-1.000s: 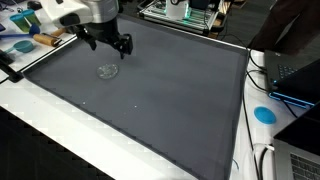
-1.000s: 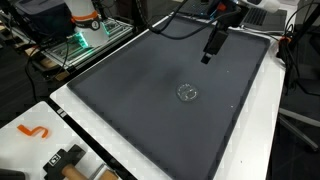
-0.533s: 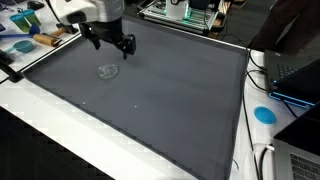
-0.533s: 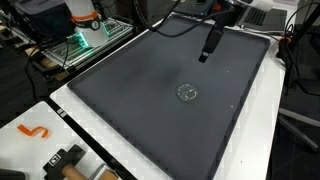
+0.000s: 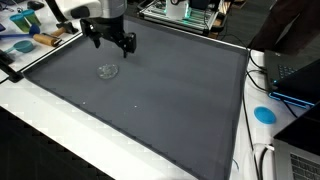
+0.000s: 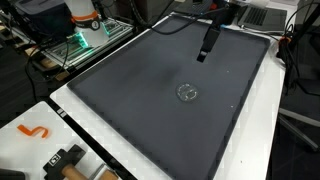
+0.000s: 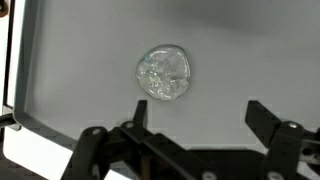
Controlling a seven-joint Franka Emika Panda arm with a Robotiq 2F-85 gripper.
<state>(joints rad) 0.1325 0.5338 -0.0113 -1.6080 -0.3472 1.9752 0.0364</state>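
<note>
A small clear, crumpled plastic piece lies flat on the dark grey mat; it also shows in both exterior views. My gripper hangs in the air above the mat, open, with nothing between its black fingers. In the wrist view the clear piece sits ahead of the fingertips, a little to the left. In the exterior views the gripper is raised well off the mat, back from the clear piece.
The mat lies on a white table. Blue and brown items sit at one corner, a blue disc and laptops at another side. An orange hook and black tool lie on the table edge.
The gripper has shifted slightly sideways. Its jaws stay open.
</note>
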